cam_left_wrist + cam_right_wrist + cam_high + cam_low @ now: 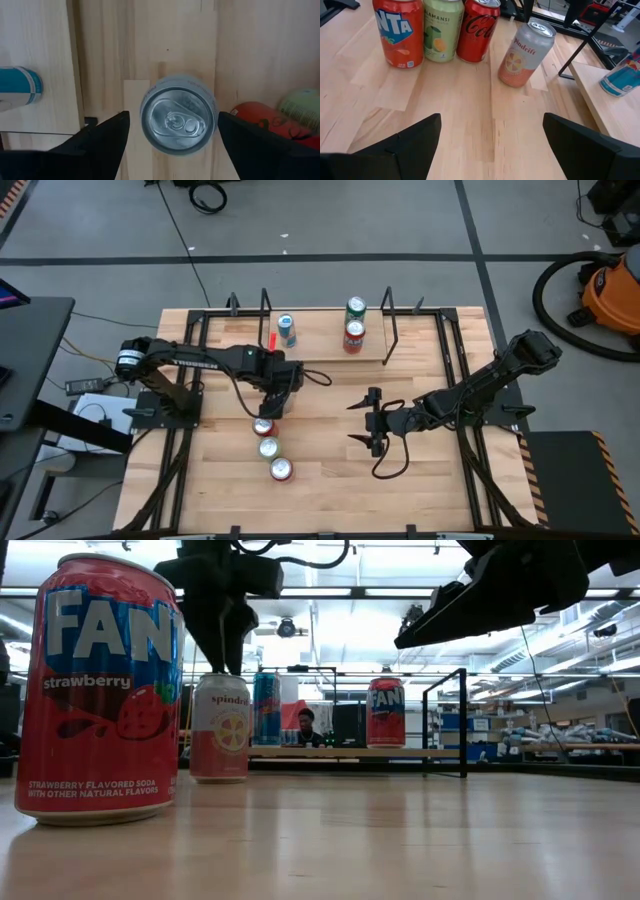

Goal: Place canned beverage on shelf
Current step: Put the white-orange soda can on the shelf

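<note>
The pink can (178, 114) stands upright on the table (330, 470), a little toward the left edge from the middle, at the far end of a short row of four; in front of it come a red cola can, a green can and a strawberry can (281, 470) nearest the front edge. The left gripper (268, 412) hangs straight over it, fingers (105, 134) apart on either side of the lid and not touching, so it looks lined up for a grip from above. The shelf (320, 340) lies along the back edge, with a blue can (286, 330) by its left end and two cans (354, 328) toward the right, leaving a gap between. The right gripper (374, 421) waits right of centre, jaws wide, holding nothing.
</note>
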